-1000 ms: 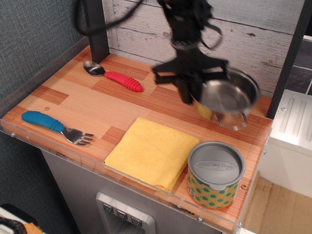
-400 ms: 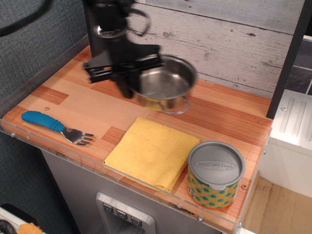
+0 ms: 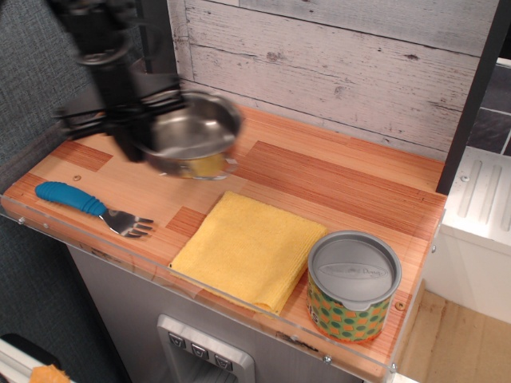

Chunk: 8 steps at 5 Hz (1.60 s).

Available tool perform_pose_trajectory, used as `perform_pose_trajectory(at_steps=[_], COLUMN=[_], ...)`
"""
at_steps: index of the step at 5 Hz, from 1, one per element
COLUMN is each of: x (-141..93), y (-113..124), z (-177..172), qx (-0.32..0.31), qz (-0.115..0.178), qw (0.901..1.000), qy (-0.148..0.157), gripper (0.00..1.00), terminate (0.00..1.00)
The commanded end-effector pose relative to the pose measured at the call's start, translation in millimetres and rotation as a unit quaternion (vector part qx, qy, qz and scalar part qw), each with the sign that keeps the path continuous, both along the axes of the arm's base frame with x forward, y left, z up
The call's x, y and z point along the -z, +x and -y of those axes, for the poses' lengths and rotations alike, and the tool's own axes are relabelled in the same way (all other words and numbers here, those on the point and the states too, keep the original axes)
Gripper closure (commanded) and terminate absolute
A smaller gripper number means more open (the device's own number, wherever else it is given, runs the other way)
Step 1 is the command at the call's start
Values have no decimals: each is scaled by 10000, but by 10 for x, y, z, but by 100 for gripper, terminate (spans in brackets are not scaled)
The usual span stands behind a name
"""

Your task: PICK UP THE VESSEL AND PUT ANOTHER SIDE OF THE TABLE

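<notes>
The vessel, a small shiny steel pot with a wire loop handle showing at its right, hangs tilted over the left part of the wood-plank table. My gripper is black and blurred by motion; it is shut on the vessel's left rim and holds it just above the tabletop. The vessel's open mouth faces the camera. Its far handle is hidden behind the gripper.
A blue-handled fork lies near the front left edge. A folded yellow cloth lies at the front middle. A grey-lidded can with green-orange dots stands at the front right. A clear acrylic rim lines the front edge.
My gripper has carried the vessel from the right side of the table across to the left side. The red-handled spoon at the back left is now hidden behind arm and vessel.
</notes>
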<state>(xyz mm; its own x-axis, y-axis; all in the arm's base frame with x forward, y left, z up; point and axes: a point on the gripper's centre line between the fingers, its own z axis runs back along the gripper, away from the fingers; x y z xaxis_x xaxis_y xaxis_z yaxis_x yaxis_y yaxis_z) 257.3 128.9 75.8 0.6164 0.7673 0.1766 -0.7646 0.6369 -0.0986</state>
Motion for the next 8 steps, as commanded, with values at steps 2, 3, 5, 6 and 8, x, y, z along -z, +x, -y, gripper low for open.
perform_pose_trajectory(at_steps=[2,3,5,6,8], x=[77,181,343,389,413], y=[-71,18,10,13,-12], z=[-548,-574,-586,-564,-587], qx=[-707,-838,-958,-953,-924], qz=[126,159,82,55,12], qw=[9973,9962,9953,9954,9957], qy=[165,158,94,22,62], gripper=[100,100,100,100,0], terminate=[0,0,0,0,0])
